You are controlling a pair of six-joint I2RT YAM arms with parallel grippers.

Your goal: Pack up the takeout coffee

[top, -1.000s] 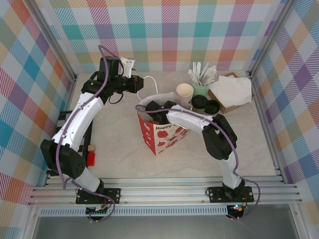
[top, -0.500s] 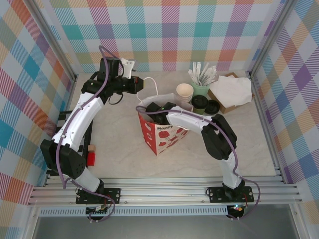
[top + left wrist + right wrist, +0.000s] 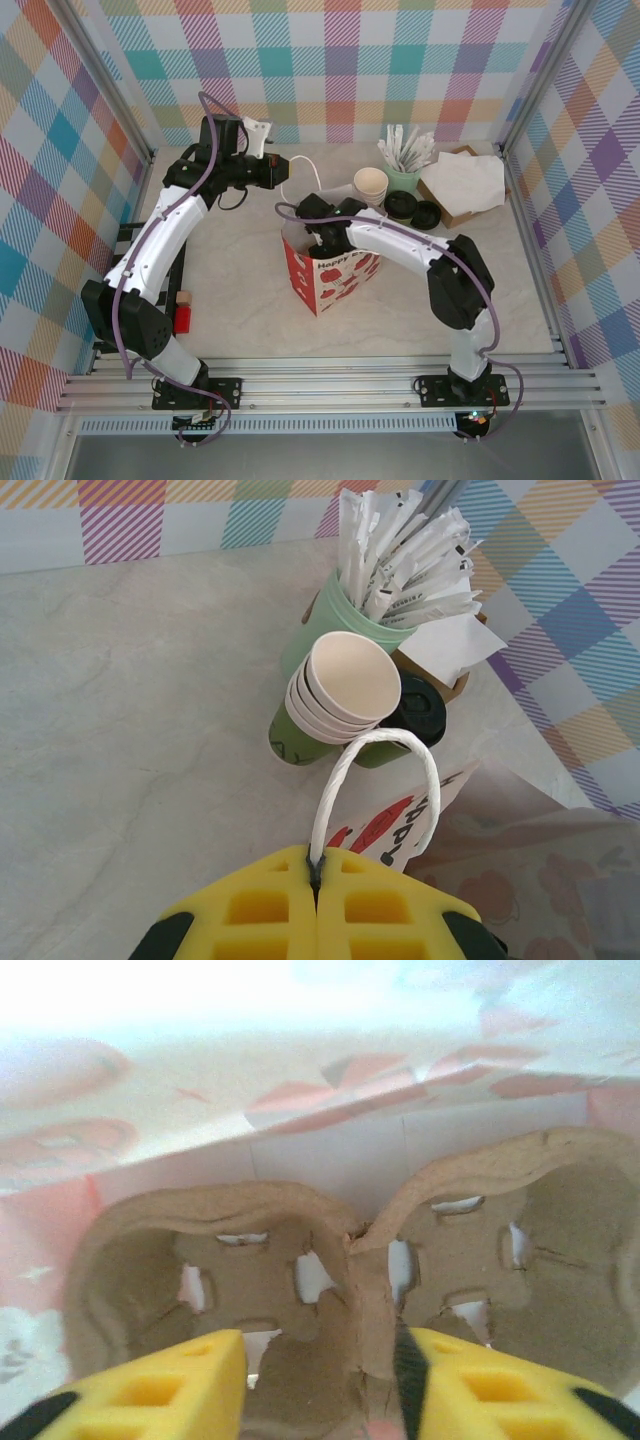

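The takeout coffee, a short dark-green cup with a black lid, stands at the back right of the table behind the red-and-white paper bag. In the left wrist view its lid peeks out behind a stack of cream-lined cups. My left gripper is shut on the bag's white twisted handle, pinched between the yellow fingers. My right gripper is down inside the bag and open. The middle ridge of a brown pulp cup carrier stands between its jaws, close to the right pad.
A pale mint cup of white wrapped sticks and a brown box of white napkins stand at the back right. A loose black lid lies beside the coffee. A small red block sits at the left edge. Bare tabletop lies in front of the bag.
My right gripper has opened off the carrier's ridge inside the bag, and its wrist has shifted slightly toward the back. The left gripper still holds the handle in place.
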